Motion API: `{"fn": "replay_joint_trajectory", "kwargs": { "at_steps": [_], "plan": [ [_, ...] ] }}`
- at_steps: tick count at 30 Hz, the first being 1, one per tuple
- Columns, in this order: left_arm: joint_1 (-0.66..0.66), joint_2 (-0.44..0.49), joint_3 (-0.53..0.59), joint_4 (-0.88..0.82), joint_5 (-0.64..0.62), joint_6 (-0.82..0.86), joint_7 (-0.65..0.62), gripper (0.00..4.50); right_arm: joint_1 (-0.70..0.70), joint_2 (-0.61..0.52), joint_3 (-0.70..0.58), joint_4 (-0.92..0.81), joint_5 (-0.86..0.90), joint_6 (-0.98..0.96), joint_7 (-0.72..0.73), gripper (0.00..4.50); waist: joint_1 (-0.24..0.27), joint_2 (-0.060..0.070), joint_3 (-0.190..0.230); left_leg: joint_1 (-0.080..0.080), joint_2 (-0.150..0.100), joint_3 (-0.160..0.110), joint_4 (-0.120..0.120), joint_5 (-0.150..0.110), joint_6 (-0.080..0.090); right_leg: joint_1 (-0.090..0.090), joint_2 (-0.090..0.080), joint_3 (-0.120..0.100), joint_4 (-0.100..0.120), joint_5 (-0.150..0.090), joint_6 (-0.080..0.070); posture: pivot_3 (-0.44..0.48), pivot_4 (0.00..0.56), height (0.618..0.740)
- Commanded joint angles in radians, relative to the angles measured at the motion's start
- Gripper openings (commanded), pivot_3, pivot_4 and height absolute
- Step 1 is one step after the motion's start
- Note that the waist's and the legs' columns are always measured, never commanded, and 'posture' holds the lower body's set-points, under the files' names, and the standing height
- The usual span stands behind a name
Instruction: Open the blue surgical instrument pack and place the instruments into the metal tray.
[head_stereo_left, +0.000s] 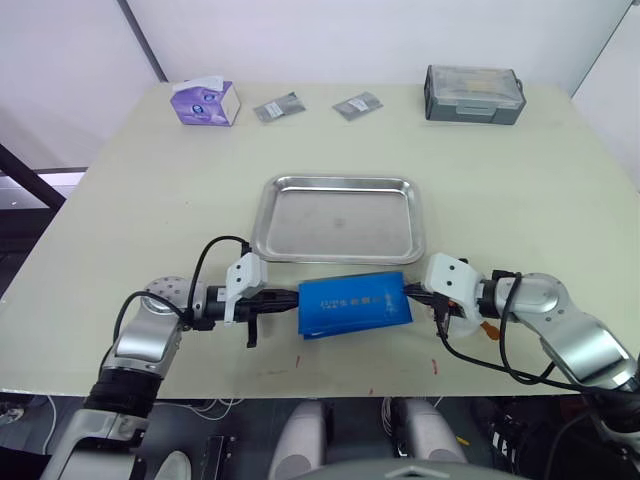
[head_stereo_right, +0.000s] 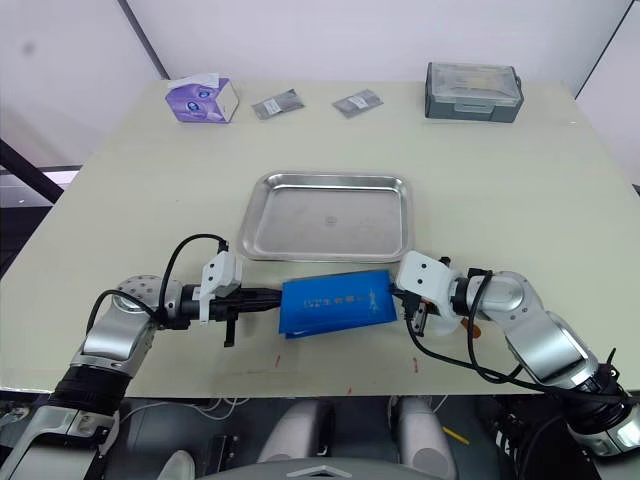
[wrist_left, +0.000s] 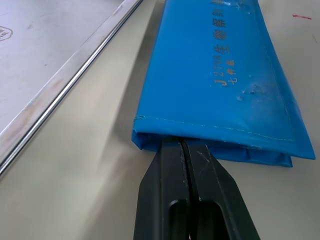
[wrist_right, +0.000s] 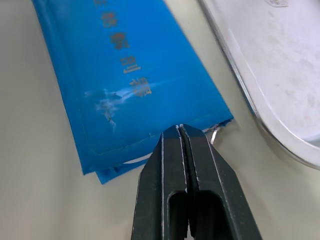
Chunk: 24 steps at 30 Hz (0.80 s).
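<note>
The blue surgical instrument pack (head_stereo_left: 355, 303) lies folded shut on the table, just in front of the empty metal tray (head_stereo_left: 338, 218). My left gripper (wrist_left: 181, 142) is shut, and its tips touch the pack's left end at the fold. At the pack's right end my right gripper (wrist_right: 179, 127) is also shut, its tips against the edge. A small silvery sliver (wrist_right: 215, 133) peeks out at that corner. The instruments are otherwise hidden inside the pack.
Along the table's far side stand a purple tissue box (head_stereo_left: 205, 102), two grey foil packets (head_stereo_left: 278, 108) (head_stereo_left: 357, 106) and a grey lidded box (head_stereo_left: 473, 94). The table's front edge runs close in front of both grippers.
</note>
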Motion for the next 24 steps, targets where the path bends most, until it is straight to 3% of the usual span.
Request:
{"fn": "replay_joint_trajectory", "kwargs": {
  "at_steps": [1, 7, 17, 24],
  "plan": [
    [0.006, -0.011, 0.003, -0.012, -0.008, 0.008, 0.008, 0.04, -0.016, 0.034, 0.004, -0.025, 0.021, 0.008, 0.007, 0.00, 0.000, 0.000, 0.000, 0.000, 0.000, 0.000, 0.000, 0.000, 0.000, 0.000, 0.000, 0.000, 0.000, 0.000, 0.000, 0.000, 0.150, 0.734],
    [0.016, 0.007, 0.016, -0.007, -0.006, 0.002, 0.007, 0.04, -0.013, 0.050, 0.022, -0.025, 0.006, 0.002, 0.014, 0.00, 0.000, 0.000, 0.000, 0.000, 0.000, 0.000, 0.000, 0.000, 0.000, 0.000, 0.000, 0.000, 0.000, 0.000, 0.000, 0.000, 0.150, 0.734],
    [0.023, 0.009, 0.017, -0.015, -0.004, 0.001, 0.011, 0.04, -0.026, -0.049, -0.031, 0.001, -0.043, -0.001, 0.018, 0.00, -0.002, 0.000, 0.000, 0.000, 0.000, 0.000, 0.000, 0.000, 0.000, 0.000, 0.000, 0.000, 0.000, 0.000, 0.000, 0.000, 0.150, 0.734],
    [0.022, 0.009, 0.016, -0.015, -0.002, -0.001, 0.010, 0.04, -0.018, -0.015, 0.001, -0.004, -0.035, 0.001, 0.027, 0.00, -0.003, 0.000, 0.000, 0.000, 0.000, 0.000, 0.000, 0.000, 0.000, 0.000, 0.000, 0.000, 0.000, 0.000, 0.000, 0.000, 0.150, 0.734]
  ]
}}
